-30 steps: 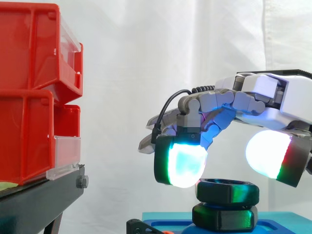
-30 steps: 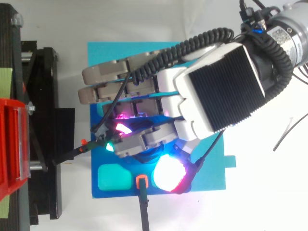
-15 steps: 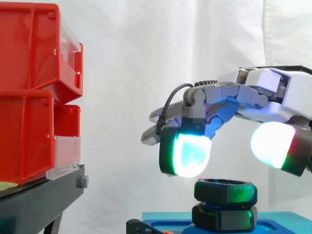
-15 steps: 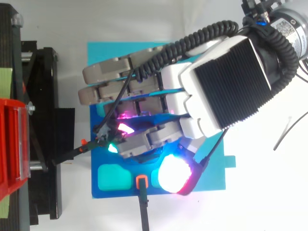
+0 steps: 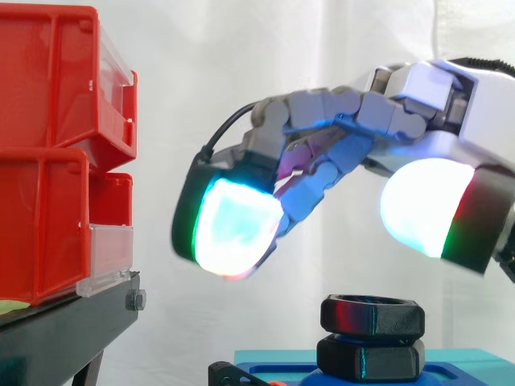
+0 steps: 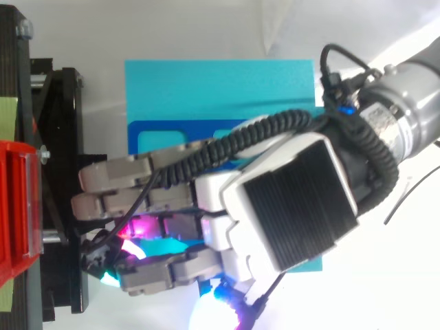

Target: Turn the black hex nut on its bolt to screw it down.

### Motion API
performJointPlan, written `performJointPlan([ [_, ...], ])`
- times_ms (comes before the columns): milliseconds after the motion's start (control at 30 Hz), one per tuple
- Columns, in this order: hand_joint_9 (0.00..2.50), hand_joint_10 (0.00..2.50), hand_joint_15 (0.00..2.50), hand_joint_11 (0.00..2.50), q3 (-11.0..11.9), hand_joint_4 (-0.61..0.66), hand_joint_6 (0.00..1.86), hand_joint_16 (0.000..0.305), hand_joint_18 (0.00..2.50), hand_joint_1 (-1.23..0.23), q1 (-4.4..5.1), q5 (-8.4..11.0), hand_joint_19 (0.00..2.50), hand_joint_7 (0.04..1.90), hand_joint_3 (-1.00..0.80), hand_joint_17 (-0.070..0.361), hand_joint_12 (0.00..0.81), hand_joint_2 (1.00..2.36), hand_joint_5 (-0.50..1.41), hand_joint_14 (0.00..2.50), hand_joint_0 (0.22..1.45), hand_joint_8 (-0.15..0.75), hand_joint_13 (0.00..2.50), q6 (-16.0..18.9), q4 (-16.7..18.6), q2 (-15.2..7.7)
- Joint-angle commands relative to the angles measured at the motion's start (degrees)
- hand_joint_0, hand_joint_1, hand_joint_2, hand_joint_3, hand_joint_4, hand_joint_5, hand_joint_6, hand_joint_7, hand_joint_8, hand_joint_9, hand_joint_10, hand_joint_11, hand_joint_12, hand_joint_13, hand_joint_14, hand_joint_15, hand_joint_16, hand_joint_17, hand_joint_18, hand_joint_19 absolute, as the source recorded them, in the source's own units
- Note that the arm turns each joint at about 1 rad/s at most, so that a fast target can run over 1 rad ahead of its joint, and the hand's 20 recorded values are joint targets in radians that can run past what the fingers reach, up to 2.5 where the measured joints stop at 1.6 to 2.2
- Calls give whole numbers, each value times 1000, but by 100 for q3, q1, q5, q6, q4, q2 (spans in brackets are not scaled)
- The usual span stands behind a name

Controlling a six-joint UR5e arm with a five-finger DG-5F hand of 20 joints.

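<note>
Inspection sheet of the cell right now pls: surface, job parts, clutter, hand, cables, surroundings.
Surface: blue plate on a white table.
Job's things: black nut stacked over a second black hex piece on the plate; bolt thread hidden.
Clutter: small black clip at the plate's edge.
Hand: hand hovers above the nut, apart from it, fingers relaxed, holding nothing.
Cables: thin dark wire on the table.
Surroundings: red bins on a black stand; white curtain behind.
</note>
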Motion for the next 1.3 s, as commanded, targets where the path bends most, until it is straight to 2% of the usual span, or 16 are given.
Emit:
performJointPlan([
  [0,966,3,10,113,1,239,504,51,492,-270,100,137,117,1014,-500,114,343,1000,-51,0,539,264,586,-36,-7,-138],
  [167,961,3,0,118,1,206,505,51,471,-272,170,120,105,1095,-500,114,346,1000,-39,0,540,267,560,-62,-60,-174],
  [267,956,3,0,118,1,182,505,51,460,-272,179,84,99,1163,-500,114,346,1000,-31,0,540,266,553,-141,-201,-174],
  [500,953,4,0,119,1,142,503,51,455,-273,170,58,100,1382,-500,114,345,1000,-9,1,542,269,543,-212,-280,-182],
  [633,959,4,0,131,1,148,501,50,445,-269,179,-21,104,1520,-500,113,345,1000,-1,0,543,270,545,-212,-306,-174],
  [700,959,4,0,136,1,162,501,50,445,-268,179,-56,102,1532,-500,113,346,1000,-1,0,543,271,545,-212,-306,-174],
  [1000,959,4,0,148,106,171,500,50,443,-259,100,-170,104,1540,-500,112,343,1000,-2,1,550,274,546,-212,-341,-174],
  [1267,959,4,0,144,185,175,521,50,442,-256,-23,-329,103,1520,-500,112,344,1000,-4,1,550,274,548,-212,-421,-174],
])
